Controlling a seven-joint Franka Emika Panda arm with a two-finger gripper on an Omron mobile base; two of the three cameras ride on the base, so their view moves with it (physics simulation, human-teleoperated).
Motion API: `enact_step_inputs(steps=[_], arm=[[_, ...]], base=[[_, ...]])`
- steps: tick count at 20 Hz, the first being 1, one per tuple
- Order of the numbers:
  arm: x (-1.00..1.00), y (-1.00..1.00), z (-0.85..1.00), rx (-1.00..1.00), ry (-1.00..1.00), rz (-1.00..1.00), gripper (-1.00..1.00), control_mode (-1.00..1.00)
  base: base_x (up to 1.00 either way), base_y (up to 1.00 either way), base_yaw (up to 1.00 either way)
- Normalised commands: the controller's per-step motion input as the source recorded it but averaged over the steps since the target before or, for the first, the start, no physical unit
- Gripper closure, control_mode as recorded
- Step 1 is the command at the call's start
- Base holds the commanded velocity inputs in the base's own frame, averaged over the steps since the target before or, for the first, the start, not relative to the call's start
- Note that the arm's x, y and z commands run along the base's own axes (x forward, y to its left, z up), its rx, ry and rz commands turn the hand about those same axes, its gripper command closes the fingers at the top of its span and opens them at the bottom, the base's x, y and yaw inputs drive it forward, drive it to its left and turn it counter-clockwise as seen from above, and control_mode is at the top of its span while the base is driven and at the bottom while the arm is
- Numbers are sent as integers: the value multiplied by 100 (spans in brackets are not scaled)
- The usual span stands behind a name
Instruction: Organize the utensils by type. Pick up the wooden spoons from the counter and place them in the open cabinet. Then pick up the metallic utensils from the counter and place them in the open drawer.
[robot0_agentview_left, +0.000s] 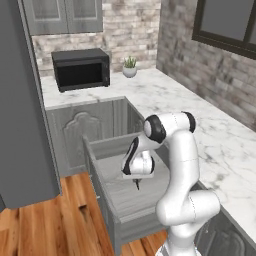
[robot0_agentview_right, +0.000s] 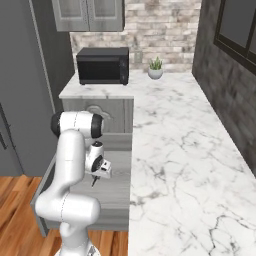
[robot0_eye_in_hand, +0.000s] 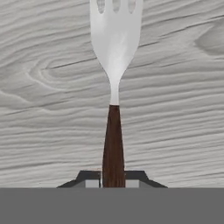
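1. Gripper hangs inside the open drawer, jaws clamped on the dark brown handle of the fork.
2. Fork points away from the hand, silver tines over the pale wood-grain drawer floor; whether it touches the floor, cannot tell.
3. Desk beside the drawer shows bare marble, with a microwave and potted plant at the far end.
4. Risk, judged: releasing from too high lets the fork bounce or skid; pressing lower could jam the tines into the floor.
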Motion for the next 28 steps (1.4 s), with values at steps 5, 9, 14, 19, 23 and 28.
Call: enact_step_inputs(steps=[5, 9, 14, 19, 23, 28], arm=[[2, 0, 7, 0, 2, 0, -100, -100], [0, 0, 33, 0, 9, 0, -100, -100], [-6, 0, 68, 0, 2, 0, -100, -100], [-27, 0, 84, 0, 0, 0, -100, -100], [-32, 0, 84, 0, 0, 4, -100, -100], [-39, 0, 85, -2, 0, 1, -100, -100]], base=[[0, 0, 0], [0, 0, 0], [0, 0, 0], [0, 0, 0], [0, 0, 0], [0, 0, 0]])
